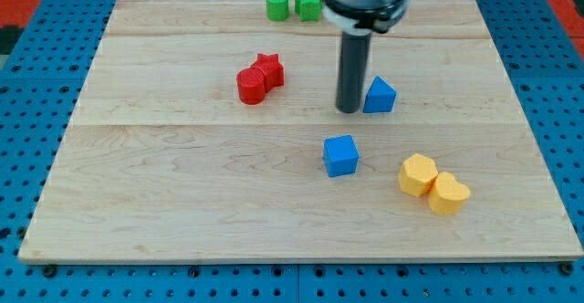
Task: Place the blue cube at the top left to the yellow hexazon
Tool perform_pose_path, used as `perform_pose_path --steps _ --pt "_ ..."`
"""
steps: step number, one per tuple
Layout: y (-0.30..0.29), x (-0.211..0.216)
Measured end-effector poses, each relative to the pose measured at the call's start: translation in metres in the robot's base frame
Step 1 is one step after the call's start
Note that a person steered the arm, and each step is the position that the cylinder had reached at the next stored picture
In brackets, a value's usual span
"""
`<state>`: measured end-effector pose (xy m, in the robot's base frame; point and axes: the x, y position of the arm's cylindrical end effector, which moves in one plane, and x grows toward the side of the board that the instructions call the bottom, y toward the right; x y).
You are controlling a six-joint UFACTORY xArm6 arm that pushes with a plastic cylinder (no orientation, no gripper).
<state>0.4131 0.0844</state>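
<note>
Tip (349, 110) down on the wooden board (164, 212), no claw on the rod, nothing held; touching or just beside the blue triangular block (380, 95) at 3 o'clock. Blue cube (340, 155) near at 6 o'clock, apart from tip. Yellow hexagon (419, 174) at 4 o'clock, touching yellow heart-like block (448, 194) near the board's bottom-right edge. Red pair (259, 78) at 9 o'clock; green pair (293, 5) at 11 o'clock, by top edge.

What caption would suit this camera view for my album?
My tip rests beside the blue triangular block, above the blue cube and left of the yellow hexagon block.
</note>
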Motion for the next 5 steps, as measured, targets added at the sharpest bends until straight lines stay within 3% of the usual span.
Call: perform_pose_path --steps 1,2,3,5 --pt "0.059 -0.001" --pt "0.067 0.001" --pt "0.051 0.014" --pt "-0.06 0.031"
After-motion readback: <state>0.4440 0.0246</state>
